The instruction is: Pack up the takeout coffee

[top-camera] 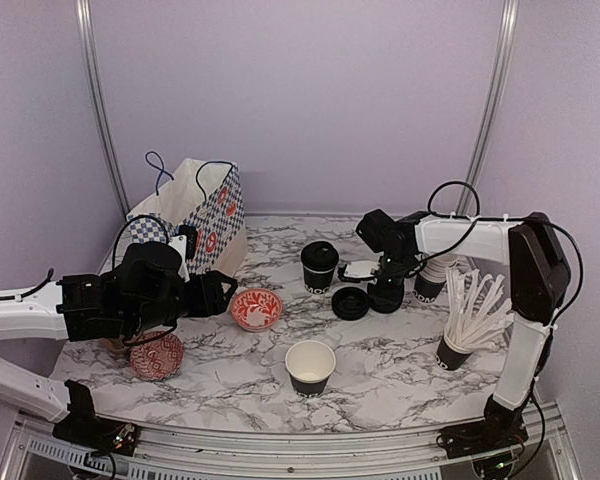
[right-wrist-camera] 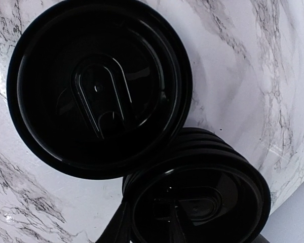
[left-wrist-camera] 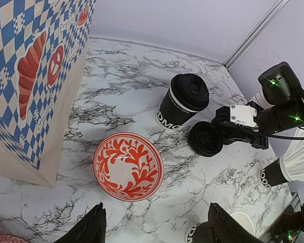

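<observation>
Here, marble-veined table (top-camera: 400,360) — lidded coffee cup (top-camera: 320,265), lilac walls (top-camera: 300,100), metal posts (top-camera: 97,100).

The open cup (top-camera: 310,367) has bare table (top-camera: 380,395) from 4 to 8 o'clock. A red bowl (top-camera: 256,308) blocks 10 o'clock, a lidded cup (top-camera: 319,266) 12, straws (top-camera: 475,305) 3.

We see one lidded cup (top-camera: 319,266) standing upright near the middle of the table (top-camera: 400,360), black with white lettering and a round black lid seated on top. An open cup (top-camera: 310,367) of the same kind stands upright nearer the front edge, lidless, its cream inside showing. A loose lid (top-camera: 350,303) lies flat just right of the lidded cup. Right beside it sits a stack of lids (right-wrist-camera: 197,197), their rims meeting in the right wrist view.
</observation>
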Available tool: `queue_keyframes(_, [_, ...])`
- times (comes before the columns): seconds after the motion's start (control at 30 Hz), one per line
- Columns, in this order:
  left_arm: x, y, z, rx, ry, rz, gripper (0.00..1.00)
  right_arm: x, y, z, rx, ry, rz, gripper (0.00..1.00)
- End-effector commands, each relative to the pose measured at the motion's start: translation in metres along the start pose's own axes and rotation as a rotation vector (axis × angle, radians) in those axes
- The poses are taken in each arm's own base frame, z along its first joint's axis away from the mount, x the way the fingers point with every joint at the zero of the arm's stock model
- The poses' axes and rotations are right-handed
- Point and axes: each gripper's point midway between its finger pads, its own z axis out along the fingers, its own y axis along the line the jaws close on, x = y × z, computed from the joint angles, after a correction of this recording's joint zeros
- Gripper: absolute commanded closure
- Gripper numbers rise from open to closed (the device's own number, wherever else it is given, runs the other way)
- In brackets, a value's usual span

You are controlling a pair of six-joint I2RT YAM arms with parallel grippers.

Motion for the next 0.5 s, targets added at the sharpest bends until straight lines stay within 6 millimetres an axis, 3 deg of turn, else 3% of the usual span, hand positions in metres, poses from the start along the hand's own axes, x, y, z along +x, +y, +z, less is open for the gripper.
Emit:
queue_keyframes(0.0, [0.004,0.004,0.001,-0.008,0.013,0.007,0.3,-0.005,-0.006,-0.009,-0.008,-0.021,0.044,0.71])
queue_keyframes(0.3, [0.007,0.005,0.003,-0.013,0.02,0.006,0.3,-0.006,-0.002,-0.014,-0.031,-0.036,0.055,0.75])
queue_keyframes(0.47, [0.007,0.005,0.004,-0.014,0.022,0.008,0.3,-0.01,-0.002,-0.028,-0.036,-0.072,0.066,0.76])
